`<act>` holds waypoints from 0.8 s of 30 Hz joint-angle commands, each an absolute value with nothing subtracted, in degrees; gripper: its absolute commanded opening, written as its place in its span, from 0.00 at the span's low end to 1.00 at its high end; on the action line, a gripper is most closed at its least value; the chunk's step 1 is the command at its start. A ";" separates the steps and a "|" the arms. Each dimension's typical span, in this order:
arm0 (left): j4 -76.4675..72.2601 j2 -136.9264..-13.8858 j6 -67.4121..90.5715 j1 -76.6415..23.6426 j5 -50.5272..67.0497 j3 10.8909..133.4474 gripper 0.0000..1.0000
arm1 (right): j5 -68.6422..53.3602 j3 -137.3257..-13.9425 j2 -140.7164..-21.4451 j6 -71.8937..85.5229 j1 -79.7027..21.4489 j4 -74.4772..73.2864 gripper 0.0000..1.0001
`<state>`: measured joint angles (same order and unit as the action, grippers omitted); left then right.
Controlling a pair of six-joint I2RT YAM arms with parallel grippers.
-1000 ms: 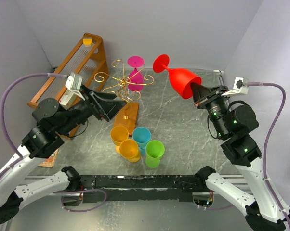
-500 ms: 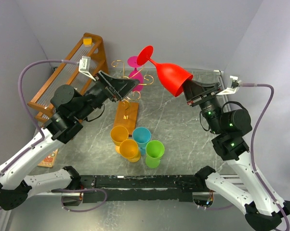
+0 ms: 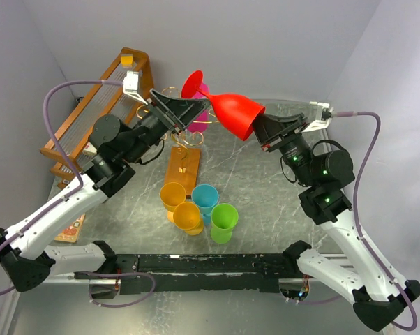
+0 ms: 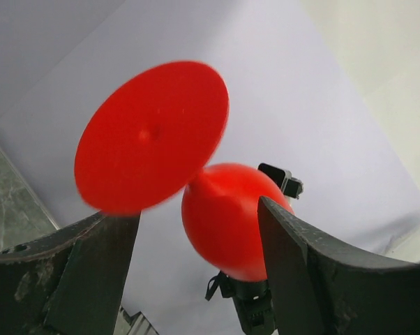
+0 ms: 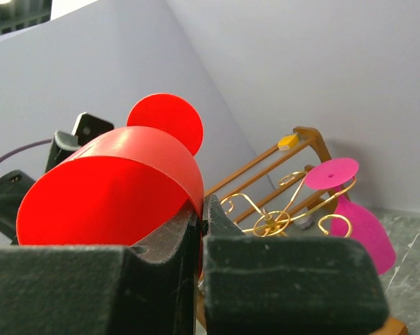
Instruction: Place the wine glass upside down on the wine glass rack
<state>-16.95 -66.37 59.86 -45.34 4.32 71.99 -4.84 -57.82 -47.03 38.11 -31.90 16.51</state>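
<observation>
- Above the desk (image 3: 273,188), the red wine glass (image 3: 234,115) lies sideways.
- My right claw (image 3: 261,132) pinches its rim; my left claw (image 3: 196,113) gapes by its foot.

Red wine glass (image 3: 232,115) lies sideways aloft, foot toward gold wire rack (image 3: 183,168).

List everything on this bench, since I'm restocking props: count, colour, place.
wine glass rack: 1, gold wire, wooden base, mid-table
pink wine glass: 1, pink, upside down on that rack
red wine glass: 1, red, midair, held by its rim
shelf rack: 1, orange wood, rear left
cups: 4, two orange, blue, green, clustered in front
left claw: 1, black, open by red glass's stem
right claw: 1, black, shut on red glass's rim
</observation>
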 commanded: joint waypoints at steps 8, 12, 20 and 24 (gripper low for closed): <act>-24.56 -68.88 63.42 -45.62 -1.51 74.63 0.50 | -15.09 -56.49 -46.92 37.18 -32.08 18.99 0.00; -25.95 -69.89 64.19 -45.61 -1.28 75.75 0.45 | -19.50 -55.74 -47.47 36.37 -32.08 18.86 0.00; -27.56 -70.76 65.11 -45.60 -0.70 76.11 0.28 | -22.65 -54.80 -48.30 34.75 -32.08 17.36 0.00; -28.19 -70.75 64.56 -45.57 -0.65 75.87 0.10 | -22.03 -54.96 -47.76 33.99 -32.08 16.16 0.00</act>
<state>-23.86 -70.67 65.32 -45.50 0.58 74.32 -16.82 -55.57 -48.62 35.51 -31.53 18.13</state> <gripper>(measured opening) 0.230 0.010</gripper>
